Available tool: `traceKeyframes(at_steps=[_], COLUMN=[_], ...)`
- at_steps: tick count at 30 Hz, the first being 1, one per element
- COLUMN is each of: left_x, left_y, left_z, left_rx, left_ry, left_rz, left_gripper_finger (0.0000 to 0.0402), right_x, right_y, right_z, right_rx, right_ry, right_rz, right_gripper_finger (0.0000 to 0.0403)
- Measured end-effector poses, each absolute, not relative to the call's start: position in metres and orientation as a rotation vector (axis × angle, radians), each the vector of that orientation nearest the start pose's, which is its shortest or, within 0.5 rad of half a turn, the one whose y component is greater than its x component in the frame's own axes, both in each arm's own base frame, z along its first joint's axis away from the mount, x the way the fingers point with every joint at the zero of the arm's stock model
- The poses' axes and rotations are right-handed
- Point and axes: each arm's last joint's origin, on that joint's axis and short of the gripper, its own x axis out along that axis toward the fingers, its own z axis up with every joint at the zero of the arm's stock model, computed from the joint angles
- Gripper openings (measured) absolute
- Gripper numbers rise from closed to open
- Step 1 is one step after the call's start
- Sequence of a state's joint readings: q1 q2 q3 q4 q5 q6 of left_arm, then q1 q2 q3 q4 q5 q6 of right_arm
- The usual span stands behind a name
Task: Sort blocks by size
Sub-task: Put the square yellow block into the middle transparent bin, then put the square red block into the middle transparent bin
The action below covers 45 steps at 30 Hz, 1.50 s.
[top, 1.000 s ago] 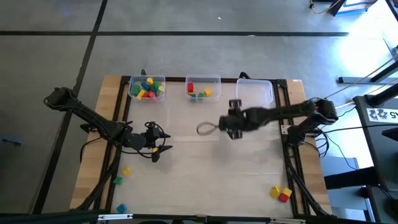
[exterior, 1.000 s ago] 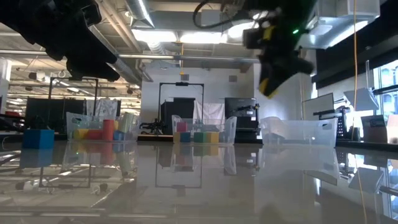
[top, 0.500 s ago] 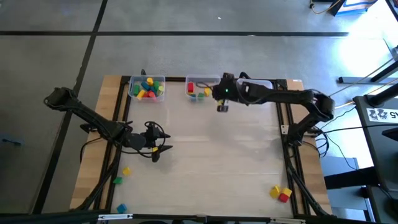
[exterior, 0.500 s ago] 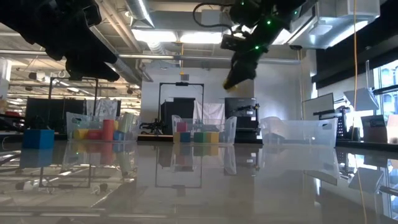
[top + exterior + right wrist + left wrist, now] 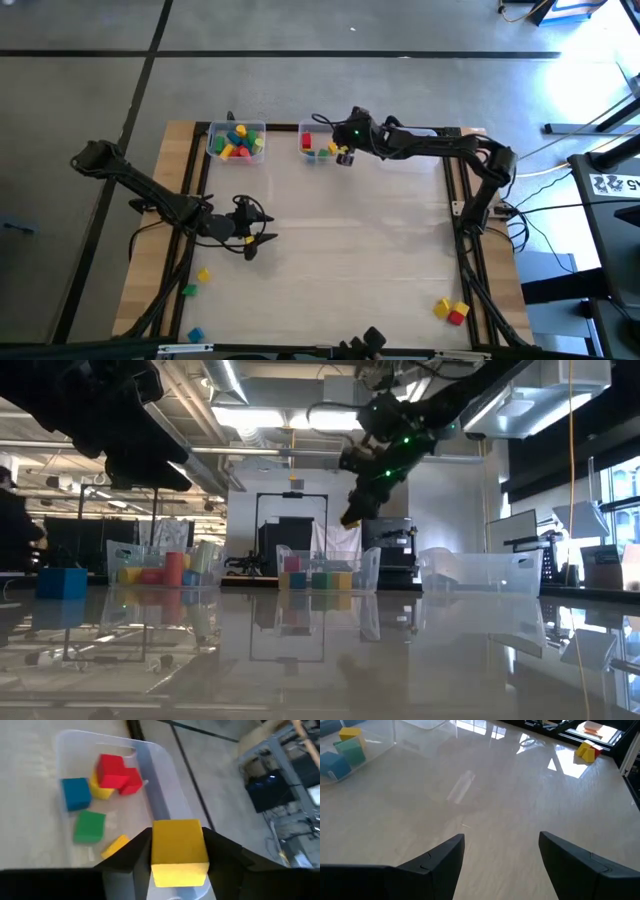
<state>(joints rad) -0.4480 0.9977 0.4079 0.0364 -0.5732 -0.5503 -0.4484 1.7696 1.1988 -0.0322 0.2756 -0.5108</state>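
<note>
Swung from mid-table toward twelve o'clock, the right gripper (image 5: 345, 157) now hangs over the middle bin (image 5: 340, 128) clamping a yellow block (image 5: 179, 851), while the left gripper (image 5: 250, 243) waits wide open at nine; loose blocks (image 5: 451, 310) near five and seven remain unsorted.

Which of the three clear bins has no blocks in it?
The right-hand bin, at the table's far edge. The left bin and middle bin both hold coloured blocks.

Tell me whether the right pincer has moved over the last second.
Yes. The right pincer, holding a yellow block, swung from mid-table toward the far edge, now at the middle bin.
</note>
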Motion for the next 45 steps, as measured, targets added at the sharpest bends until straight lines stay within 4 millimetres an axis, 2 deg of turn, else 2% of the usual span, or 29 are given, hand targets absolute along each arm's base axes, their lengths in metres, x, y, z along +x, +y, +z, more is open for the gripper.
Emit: traceKeyframes(at_steps=[4, 9, 13, 16, 21, 29, 36, 40, 45], left_x=[0.18, 0.18, 0.18, 0.18, 0.18, 0.18, 0.18, 0.181, 0.181], left_y=[-0.069, -0.068, -0.068, -0.068, -0.068, -0.068, -0.068, -0.069, -0.069], left_z=[0.191, 0.191, 0.191, 0.191, 0.191, 0.191, 0.191, 0.191, 0.191], left_rx=[-0.269, -0.27, -0.277, -0.276, -0.273, -0.27, -0.27, -0.271, -0.271], left_ry=[0.43, 0.43, 0.429, 0.429, 0.43, 0.43, 0.43, 0.429, 0.429], left_rz=[0.25, 0.252, 0.254, 0.253, 0.253, 0.252, 0.252, 0.252, 0.252], left_gripper_finger=[0.0253, 0.0253, 0.0253, 0.0253, 0.0253, 0.0253, 0.0253, 0.0253, 0.0253], right_x=[0.351, 0.351, 0.349, 0.346, 0.337, 0.316, 0.297, 0.285, 0.268], right_y=[-0.179, -0.179, -0.172, -0.16, -0.12, -0.04, 0.021, 0.051, 0.085], right_z=[0.218, 0.218, 0.231, 0.244, 0.264, 0.284, 0.279, 0.274, 0.269], right_rx=[-0.44, -0.478, -0.489, -0.53, -0.596, -0.638, -0.577, -0.447, -0.292], right_ry=[0.799, 0.814, 0.783, 0.784, 0.831, 0.903, 0.997, 1.065, 1.157], right_rz=[-0.591, -0.585, -0.569, -0.528, -0.4, -0.176, 0.011, 0.116, 0.165], right_gripper_finger=[0.0189, 0.0228, 0.0246, 0.0249, 0.0244, 0.0243, 0.0243, 0.0243, 0.0243])
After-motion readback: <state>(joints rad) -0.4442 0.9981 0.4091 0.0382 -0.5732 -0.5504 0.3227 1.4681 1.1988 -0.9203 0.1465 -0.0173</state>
